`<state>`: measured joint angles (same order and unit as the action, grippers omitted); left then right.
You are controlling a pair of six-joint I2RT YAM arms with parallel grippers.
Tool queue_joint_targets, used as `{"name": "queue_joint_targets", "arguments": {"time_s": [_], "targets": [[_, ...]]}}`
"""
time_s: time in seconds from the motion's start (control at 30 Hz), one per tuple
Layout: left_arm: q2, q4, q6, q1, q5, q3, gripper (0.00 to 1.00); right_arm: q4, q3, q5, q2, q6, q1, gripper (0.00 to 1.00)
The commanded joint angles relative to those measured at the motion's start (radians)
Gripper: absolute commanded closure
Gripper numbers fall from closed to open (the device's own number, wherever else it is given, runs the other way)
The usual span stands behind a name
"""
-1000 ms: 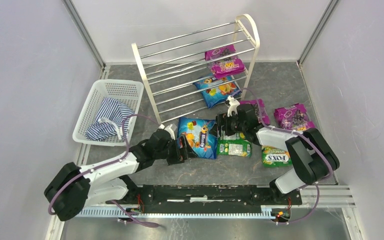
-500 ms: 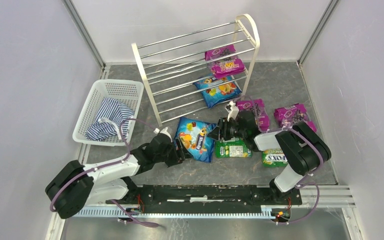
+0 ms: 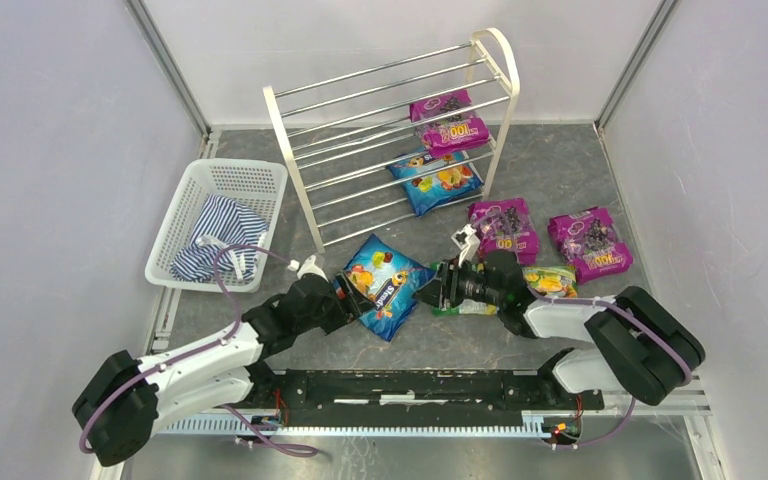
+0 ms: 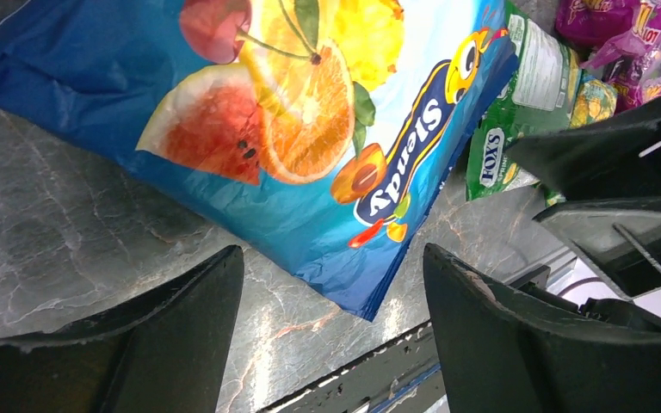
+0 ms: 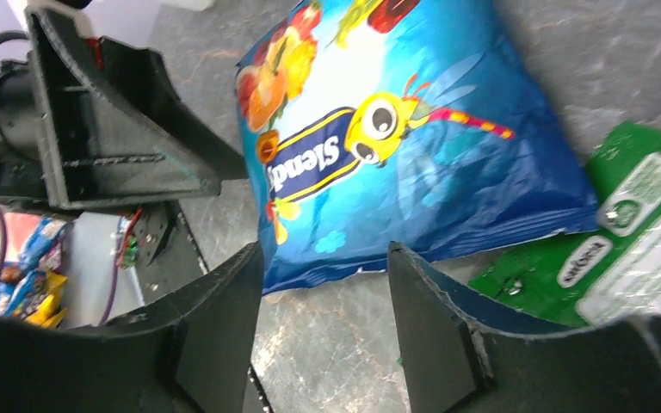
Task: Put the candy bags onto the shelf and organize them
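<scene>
A blue candy bag [image 3: 380, 285] with fruit pictures lies flat on the floor between my two grippers. My left gripper [image 3: 343, 300] is open at the bag's left edge. In the left wrist view the bag [image 4: 293, 129] lies just ahead of the open gripper [image 4: 331, 284]. My right gripper [image 3: 430, 295] is open at its right edge. In the right wrist view the bag [image 5: 396, 146] nearly touches the gripper [image 5: 325, 267]. A green FOX'S bag [image 5: 645, 249] lies under the right gripper. The shelf [image 3: 300, 150] holds a magenta bag [image 3: 452, 130] and a blue bag [image 3: 435, 180].
A second green bag [image 3: 550, 283] and two magenta bags [image 3: 503, 228] [image 3: 588, 243] lie on the floor at the right. A white lattice basket [image 3: 185, 195] with a striped cloth [image 3: 215, 240] stands at the left. The black rail [image 3: 410, 385] runs along the near edge.
The right gripper has drawn back toward the near edge. The blue bag has turned and slid a little left. The right arm has uncovered a magenta bag on the floor.
</scene>
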<state>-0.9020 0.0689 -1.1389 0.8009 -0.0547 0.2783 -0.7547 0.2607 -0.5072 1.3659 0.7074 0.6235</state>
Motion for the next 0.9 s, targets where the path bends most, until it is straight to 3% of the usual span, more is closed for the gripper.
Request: {"name": "queue_joint_targets", "arguments": {"time_s": [0.0, 0.1, 0.2, 0.3, 0.7, 0.87], "targets": [[0.022, 0.021, -0.046, 0.003, 0.000, -0.010, 0.16, 0.242, 0.125, 0.107, -0.044, -0.180, -0.020, 0.32], [0.027, 0.033, -0.030, 0.003, 0.037, -0.005, 0.13, 0.425, 0.237, 0.173, -0.003, -0.299, -0.038, 0.21], [0.015, 0.045, -0.011, 0.004, 0.073, 0.009, 0.11, 0.554, 0.355, 0.196, 0.074, -0.386, -0.062, 0.20], [-0.005, 0.042, 0.001, 0.004, 0.081, 0.013, 0.10, 0.576, 0.414, 0.178, 0.140, -0.411, -0.066, 0.21], [-0.188, -0.062, 0.035, 0.004, 0.091, 0.049, 0.14, 0.441, 0.396, 0.101, 0.281, -0.351, -0.066, 0.22], [-0.228, -0.119, 0.026, 0.004, 0.099, 0.036, 0.18, 0.216, 0.297, -0.040, 0.255, -0.207, -0.068, 0.40]]}}
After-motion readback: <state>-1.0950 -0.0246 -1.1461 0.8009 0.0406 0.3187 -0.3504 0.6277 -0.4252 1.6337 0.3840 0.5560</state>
